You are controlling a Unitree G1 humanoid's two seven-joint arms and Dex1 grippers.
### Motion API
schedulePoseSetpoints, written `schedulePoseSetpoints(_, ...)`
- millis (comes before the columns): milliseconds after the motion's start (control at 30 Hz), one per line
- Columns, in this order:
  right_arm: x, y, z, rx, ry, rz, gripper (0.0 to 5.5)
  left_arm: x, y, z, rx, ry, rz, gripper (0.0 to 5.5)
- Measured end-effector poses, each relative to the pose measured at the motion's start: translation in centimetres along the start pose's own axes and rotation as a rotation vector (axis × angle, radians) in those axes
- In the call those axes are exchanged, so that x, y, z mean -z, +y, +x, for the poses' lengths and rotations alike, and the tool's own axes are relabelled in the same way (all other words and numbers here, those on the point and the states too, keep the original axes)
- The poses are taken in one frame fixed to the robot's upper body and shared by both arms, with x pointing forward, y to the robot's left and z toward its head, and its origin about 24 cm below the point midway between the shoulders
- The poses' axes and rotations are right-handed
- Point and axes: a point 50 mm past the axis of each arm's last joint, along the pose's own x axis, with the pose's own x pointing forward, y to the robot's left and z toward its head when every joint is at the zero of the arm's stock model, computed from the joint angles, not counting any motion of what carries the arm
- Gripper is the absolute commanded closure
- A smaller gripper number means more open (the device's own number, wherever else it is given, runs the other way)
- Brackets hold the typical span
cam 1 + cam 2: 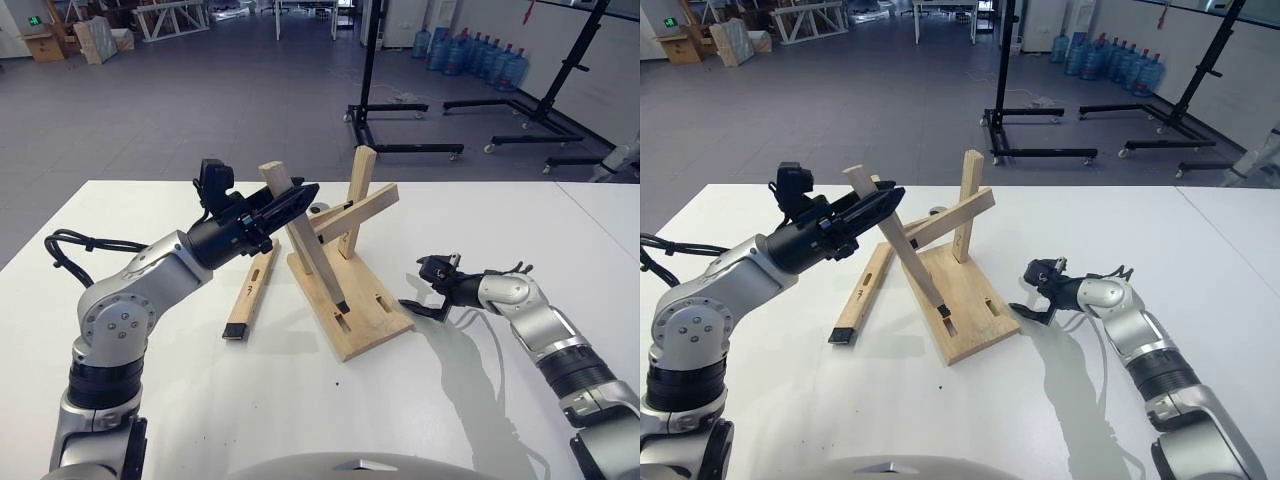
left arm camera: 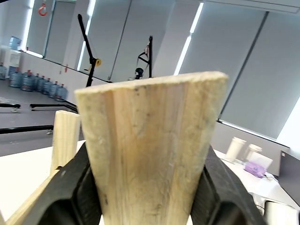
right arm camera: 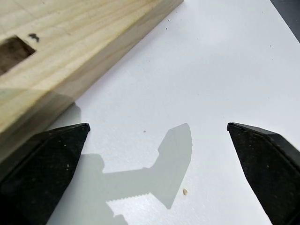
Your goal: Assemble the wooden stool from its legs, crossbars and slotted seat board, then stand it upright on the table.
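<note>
The slotted seat board (image 1: 372, 318) lies flat on the white table. One leg (image 1: 358, 190) stands upright at its far end, with a crossbar (image 1: 365, 208) slanting across it. My left gripper (image 1: 290, 203) is shut on the top of a second leg (image 1: 318, 262), which tilts with its lower end at a slot in the board. In the left wrist view that leg (image 2: 150, 150) sits between the black fingers (image 2: 70, 187). Another slotted piece (image 1: 250, 292) lies flat left of the board. My right gripper (image 1: 418, 285) hovers open just right of the board's corner (image 3: 56, 51), nothing between its fingers.
The table (image 1: 520, 215) has free room to the right and in front of the board. Its far edge runs behind the parts. Black wheeled stands (image 1: 400, 110) and water bottles (image 1: 480, 55) are on the floor beyond.
</note>
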Motion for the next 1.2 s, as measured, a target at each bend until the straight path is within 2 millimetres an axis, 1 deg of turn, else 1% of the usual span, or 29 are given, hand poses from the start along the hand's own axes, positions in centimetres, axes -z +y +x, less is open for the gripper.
schedulePoseSetpoints(67,-0.9,1.5,0.8,-0.049,-0.052,0.023,0.1,-0.4,0.0,-0.4,0.029,0.021,0.024,3.46)
schedulePoseSetpoints(167,-1.5,2.6,1.1,-0.088,-0.074,0.048,0.1,-1.4,0.4,-1.0,0.057,0.057,0.069,3.46)
schedulePoseSetpoints(367,-1.8,2.7,0.5,-0.088,-0.066,0.063,0.1,-3.2,1.5,-2.0,0.067,0.108,0.16,3.46)
schedulePoseSetpoints(433,-1.9,2.7,0.5,-0.087,-0.063,0.067,0.1,-3.6,1.5,-2.0,0.085,0.124,0.19,3.46)
schedulePoseSetpoints(567,-1.9,2.8,0.5,-0.096,-0.061,0.077,0.1,-3.5,1.6,-2.0,0.107,0.145,0.21,3.46)
schedulePoseSetpoints(733,-2.7,4.2,1.3,-0.132,-0.097,0.098,0.1,-3.3,1.5,-1.9,0.124,0.134,0.204,3.46)
schedulePoseSetpoints(800,-2.7,4.2,1.3,-0.132,-0.093,0.105,0.1,-3.5,1.5,-2.1,0.134,0.125,0.198,3.46)
schedulePoseSetpoints(900,-2.4,3.7,1.0,-0.11,-0.08,0.111,0.1,-3.7,1.7,-2.5,0.161,0.13,0.19,3.46)
schedulePoseSetpoints(1033,-0.8,1.4,-0.7,-0.02,-0.023,0.137,0.1,-3.8,2.1,-3.0,0.188,0.132,0.169,3.46)
schedulePoseSetpoints(1100,-0.3,-0.1,-1.6,0.039,-0.009,0.153,0.1,-3.1,2.2,-2.7,0.212,0.144,0.149,3.46)
schedulePoseSetpoints(1133,-0.3,-0.4,-1.8,0.05,-0.012,0.155,0.1,-2.3,2.3,-2.5,0.22,0.157,0.141,3.46)
schedulePoseSetpoints(1200,-0.5,-0.4,-1.7,0.05,-0.022,0.149,0.1,-0.7,2.7,-2.3,0.235,0.19,0.119,3.46)
